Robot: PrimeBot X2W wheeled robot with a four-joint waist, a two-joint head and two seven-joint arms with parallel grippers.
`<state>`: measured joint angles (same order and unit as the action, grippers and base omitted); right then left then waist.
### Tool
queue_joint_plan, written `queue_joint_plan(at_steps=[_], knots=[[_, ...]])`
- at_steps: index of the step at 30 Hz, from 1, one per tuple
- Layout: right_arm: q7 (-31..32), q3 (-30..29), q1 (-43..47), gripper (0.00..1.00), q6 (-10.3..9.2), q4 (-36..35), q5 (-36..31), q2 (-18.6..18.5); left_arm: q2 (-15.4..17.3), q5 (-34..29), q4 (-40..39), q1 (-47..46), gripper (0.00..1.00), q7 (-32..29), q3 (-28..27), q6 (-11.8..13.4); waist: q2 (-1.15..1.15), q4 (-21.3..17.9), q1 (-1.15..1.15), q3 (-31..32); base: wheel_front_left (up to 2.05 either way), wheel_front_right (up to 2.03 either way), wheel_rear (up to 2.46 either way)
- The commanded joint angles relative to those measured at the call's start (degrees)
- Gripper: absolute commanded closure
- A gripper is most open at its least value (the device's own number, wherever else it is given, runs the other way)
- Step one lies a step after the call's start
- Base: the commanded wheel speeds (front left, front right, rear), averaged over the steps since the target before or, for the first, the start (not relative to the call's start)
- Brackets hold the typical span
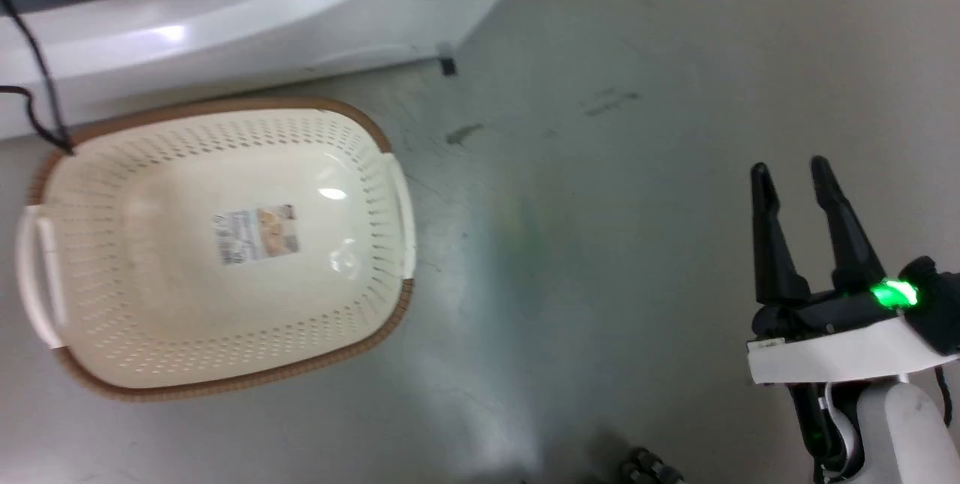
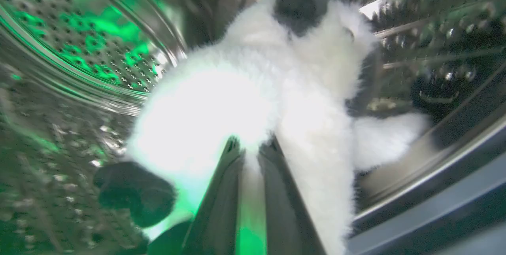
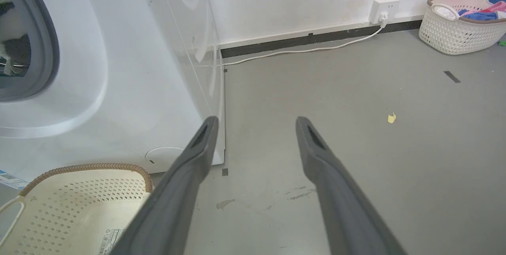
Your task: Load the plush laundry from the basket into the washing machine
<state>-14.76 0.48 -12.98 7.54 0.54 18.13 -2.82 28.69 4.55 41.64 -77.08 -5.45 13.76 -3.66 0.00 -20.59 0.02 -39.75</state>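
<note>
steel all round my left gripper (image 2: 252, 144): it is inside the shiny perforated drum (image 2: 79, 45) of the washing machine (image 3: 118, 89), lit green in patches. its two dark fingers (image 2: 221, 191) stand close together with a strip of white fur pinched between them, so i read it as clamped on the plush laundry (image 2: 253, 85). the plush is inside the drum too, a fluffy white body with a black patch at the top and a black limb low on the left of the left wrist view; whether it touches the drum wall i cannot tell. from the head view i see the basket (image 1: 225, 105) on the grey floor (image 1: 600, 206) just in front of the machine's white base, its cream bottom bare to the camera with the label sticker (image 1: 256, 235) in the middle. a thin black cable (image 1: 37, 71) crosses its far left rim. my right gripper (image 1: 790, 166) is well apart from the basket, over bare floor, fingers spread with nothing between them; the right wrist view shows the same wide gap. past it, along the wall, a white cord (image 3: 300, 51) runs to a socket (image 3: 384, 8), and a second basket (image 3: 458, 33) with coloured clothes sits in the far corner. a small yellow scrap (image 3: 391, 118) lies on the floor.
</note>
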Motion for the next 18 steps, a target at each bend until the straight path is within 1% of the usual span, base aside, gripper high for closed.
queue_joint_plan(at_steps=[1, 2, 4, 5, 6, 8, 9, 13, 14, 15, 18], knots=[[-0.2, 0.4, -1.0, 0.0, -0.05, 0.2, 0.7, -0.1, 0.3, -0.5, 1.6, -2.6, 1.0, 0.1, 0.2, 0.1, 0.0, -1.9, -0.02, -2.1, 0.0, 0.0, 0.0], [-0.2, 0.4, -1.0, 0.0, -0.05, 0.2, 0.7, -0.1, 0.3, -0.5, 1.6, -2.6, 1.0, 0.1, 0.2, 0.1, 0.0, -1.9, -0.02, -2.1, 0.0, 0.0, 0.0], [-0.2, 1.0, -1.1, 0.0, -0.05, 0.4, 1.3, -0.1, 0.1, -1.3, 5.5, -5.3, 1.0, 0.5, 1.3, -0.1, 0.0, -2.4, -0.02, -2.5, 0.0, 0.0, 0.0], [-0.2, 1.0, -1.1, 0.0, -0.05, 0.4, 1.3, -0.1, 0.1, -1.3, 5.5, -5.3, 1.0, 0.5, 1.3, -0.1, 0.0, -2.4, -0.02, -2.5, 0.0, 0.0, 0.0], [-0.2, 1.3, -1.0, 0.0, -0.05, 0.5, 1.4, -0.1, -0.1, -1.5, 7.8, -6.6, 1.0, 0.7, 2.0, -0.4, 0.0, -2.5, -0.02, -2.6, 0.0, 0.0, 0.0], [-0.2, 1.3, -1.0, 0.0, -0.05, 0.5, 1.4, -0.1, -0.4, -1.6, 8.9, -6.9, 1.0, 0.9, 2.3, -0.5, 0.0, -2.4, -0.02, -2.5, 0.0, 0.0, 0.0], [-0.2, 1.1, -1.1, 0.0, -0.05, 0.6, 0.9, -0.1, -0.9, -1.7, 11.0, -7.2, 0.0, 1.4, 2.8, -0.4, 0.0, -1.9, -0.02, -2.0, 0.0, 0.0, 0.0], [-0.2, 0.7, -1.0, 0.0, -0.05, 0.5, -0.3, -0.1, -1.7, -1.4, 13.2, -6.8, 0.0, 3.8, 3.2, -0.3, 0.0, -0.9, -0.02, -0.4, 0.0, 0.0, 0.0], [-0.2, 0.1, -0.9, 0.0, -0.05, 0.3, -1.2, -0.1, -2.3, -1.2, 14.5, -5.9, 0.0, 5.8, 3.5, -0.4, 0.0, 0.0, -0.02, 1.1, 0.0, 0.0, 0.0], [-0.2, 0.1, -0.9, 0.0, -0.05, 0.3, -1.2, -0.1, -2.3, -1.2, 14.5, -5.9, 0.0, 5.8, 3.5, -0.4, 0.0, 0.0, -0.02, 1.1, 0.0, 0.0, 0.0], [-0.2, -1.1, -0.6, 0.0, -0.05, -0.1, -2.4, -0.1, -3.5, 0.3, 15.9, -3.5, 0.0, 9.8, 3.0, -0.4, 0.0, 1.6, -0.02, 4.2, 0.0, 0.0, 0.0]])
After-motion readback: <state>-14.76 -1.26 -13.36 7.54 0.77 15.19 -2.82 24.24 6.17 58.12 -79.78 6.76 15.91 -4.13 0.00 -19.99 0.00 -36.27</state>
